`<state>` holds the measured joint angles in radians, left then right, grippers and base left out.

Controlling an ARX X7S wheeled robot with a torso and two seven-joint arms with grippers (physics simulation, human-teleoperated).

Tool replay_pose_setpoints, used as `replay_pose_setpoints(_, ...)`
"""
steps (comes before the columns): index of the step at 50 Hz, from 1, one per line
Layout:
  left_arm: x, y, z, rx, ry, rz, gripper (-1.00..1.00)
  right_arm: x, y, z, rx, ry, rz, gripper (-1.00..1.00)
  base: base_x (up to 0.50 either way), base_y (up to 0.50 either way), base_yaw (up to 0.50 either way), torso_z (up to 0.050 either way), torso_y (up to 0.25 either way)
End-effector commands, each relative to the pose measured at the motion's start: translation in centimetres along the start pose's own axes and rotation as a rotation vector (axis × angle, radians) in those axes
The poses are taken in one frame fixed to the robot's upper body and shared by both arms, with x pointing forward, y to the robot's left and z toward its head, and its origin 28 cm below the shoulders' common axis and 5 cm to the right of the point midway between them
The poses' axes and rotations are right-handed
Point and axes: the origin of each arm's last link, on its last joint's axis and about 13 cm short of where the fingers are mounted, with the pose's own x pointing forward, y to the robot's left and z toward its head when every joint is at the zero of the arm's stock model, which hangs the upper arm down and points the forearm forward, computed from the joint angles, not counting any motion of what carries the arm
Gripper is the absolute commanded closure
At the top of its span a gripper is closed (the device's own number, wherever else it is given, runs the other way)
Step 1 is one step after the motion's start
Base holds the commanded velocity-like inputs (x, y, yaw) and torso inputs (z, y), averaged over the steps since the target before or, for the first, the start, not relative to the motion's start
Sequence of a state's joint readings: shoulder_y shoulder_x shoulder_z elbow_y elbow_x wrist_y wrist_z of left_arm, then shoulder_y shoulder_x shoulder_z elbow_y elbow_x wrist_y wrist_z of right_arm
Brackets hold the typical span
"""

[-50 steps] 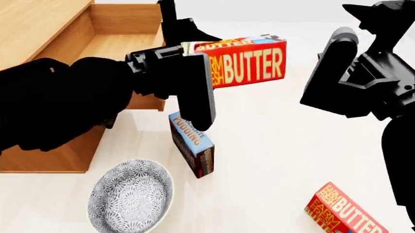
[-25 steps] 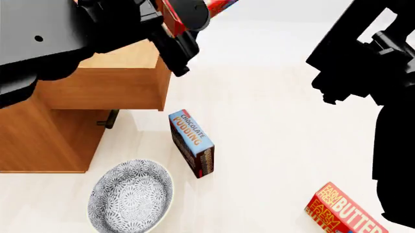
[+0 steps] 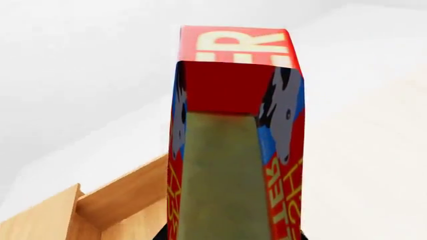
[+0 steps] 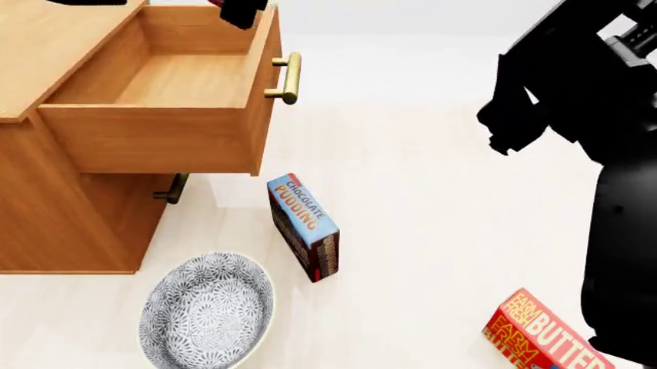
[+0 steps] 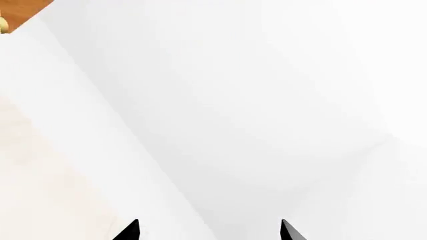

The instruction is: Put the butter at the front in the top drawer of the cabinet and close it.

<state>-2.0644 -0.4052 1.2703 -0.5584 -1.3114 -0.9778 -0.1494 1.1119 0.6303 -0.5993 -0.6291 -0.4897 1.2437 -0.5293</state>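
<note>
Two butter boxes showed: one butter point(image 3: 237, 95) was clamped in the left gripper point(image 4: 242, 11), raised above the far end of the open top drawer point(image 4: 175, 77) of the cabinet point(image 4: 61, 207); the other butter box point(image 4: 544, 334) lay on the table point(image 4: 431, 200), well away from the cabinet. Near the cabinet stood a pudding box point(image 4: 304, 227) and a bowl point(image 4: 208, 311). The right gripper point(image 5: 208, 231) had its fingertips apart, holding nothing.

matte black right arm point(image 4: 585, 100) of blocky angular links, pointed black jaws
</note>
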Motion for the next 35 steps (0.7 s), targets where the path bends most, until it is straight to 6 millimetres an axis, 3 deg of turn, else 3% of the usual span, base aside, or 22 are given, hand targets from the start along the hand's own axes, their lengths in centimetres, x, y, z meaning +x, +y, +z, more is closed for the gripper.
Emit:
replay_pose_setpoints(1,1.4,2.3,1.1,-0.224,0.079,0.066,1.0,0.0,-0.1,0.0,0.099,-0.006,-0.022,-1.0,0.0,0.0,0.0,0.0,0.0)
replay_pose_setpoints(7,2.5,3.3,0.8,-0.315,0.052,0.084,1.0,0.4,0.1,0.0,0.223,0.008,-0.012,-1.0,0.0,0.0,0.0,0.002,0.002)
replay_pose_setpoints(20,3.4,3.3,-0.1,-0.311,0.036,0.084,1.0,0.7,0.3,-0.5,0.581,0.081,0.0,-1.0,0.0,0.0,0.0,0.0,0.002)
replay_pose_setpoints(35,4.0,3.1,-2.0,-0.416,0.126,0.095,1.0,0.0,0.6,-1.2,0.61,0.073,-0.028,-1.0,0.0,0.0,0.0,0.001,0.001)
